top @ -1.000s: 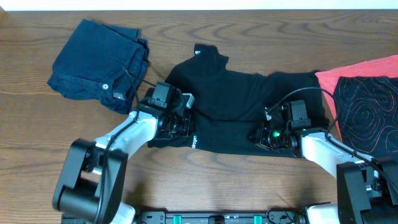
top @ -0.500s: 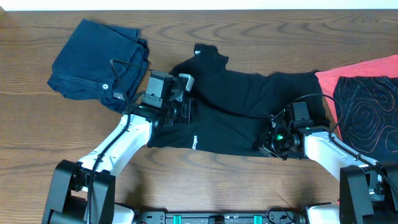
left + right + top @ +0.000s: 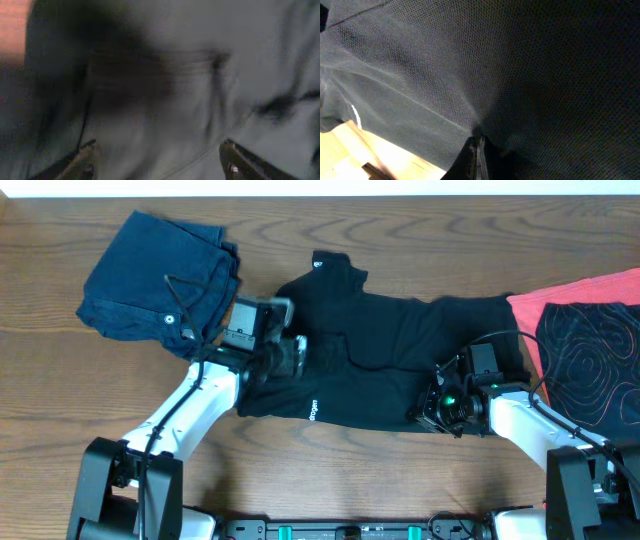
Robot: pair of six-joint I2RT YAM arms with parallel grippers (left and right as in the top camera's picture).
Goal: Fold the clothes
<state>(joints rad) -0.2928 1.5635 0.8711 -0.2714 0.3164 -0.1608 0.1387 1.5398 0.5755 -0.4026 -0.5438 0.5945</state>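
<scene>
Overhead only, dark-blue jeans (image 3: 140,275) beside T-shirt (image 3: 390,340)

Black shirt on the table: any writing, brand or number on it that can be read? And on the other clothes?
Small white print on the black shirt: reads "drogen".
White neck tag: too small to read.
Blue jeans, red cloth: no writing seen.

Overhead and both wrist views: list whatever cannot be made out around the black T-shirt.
Left wrist view: motion blur smears everything beneath the left tool, so the surface detail is lost.
Overhead: the right tool has its fingertips hidden under its own wrist.
Overhead: the red garment is cut off by the right edge.
</scene>
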